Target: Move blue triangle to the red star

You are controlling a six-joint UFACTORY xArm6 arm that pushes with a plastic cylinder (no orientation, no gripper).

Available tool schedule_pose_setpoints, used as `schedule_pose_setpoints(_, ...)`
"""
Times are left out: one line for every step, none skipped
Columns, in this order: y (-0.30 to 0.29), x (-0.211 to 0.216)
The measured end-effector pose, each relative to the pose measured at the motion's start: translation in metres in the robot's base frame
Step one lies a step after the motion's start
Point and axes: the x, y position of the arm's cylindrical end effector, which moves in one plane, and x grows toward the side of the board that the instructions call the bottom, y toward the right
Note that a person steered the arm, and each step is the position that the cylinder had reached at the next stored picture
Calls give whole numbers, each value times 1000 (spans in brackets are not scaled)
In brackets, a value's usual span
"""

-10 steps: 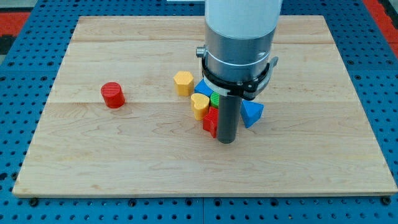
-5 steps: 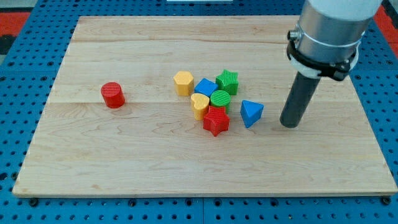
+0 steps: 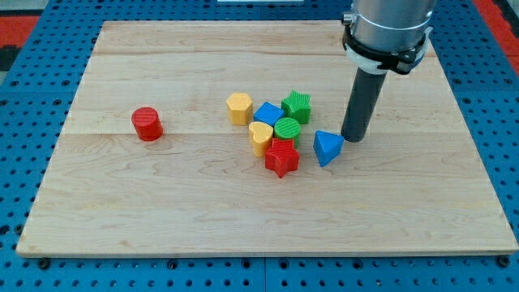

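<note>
The camera view shows my tip (image 3: 353, 138) — the lower end of a straight dark rod, with no jaws to be apart or together — resting on the pale wooden board (image 3: 122, 211), just beside the small blue plastic triangle block (image 3: 327, 148) on its upper right side.

The red star-shaped block (image 3: 281, 158) lies near the triangle on the view's left, with a narrow strip of wood between them.

I judge the approach done and the push about to start: the next move calls for a short, steady slide toward the view's left and slightly down, without spinning the triangle aside.

No containers are in sight.
</note>
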Motion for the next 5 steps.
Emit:
schedule_pose_setpoints(-1, 7)
schedule_pose_setpoints(-7, 13)
schedule_pose_setpoints(-29, 13)
schedule_pose_setpoints(-47, 13)
schedule_pose_setpoints(-54, 13)
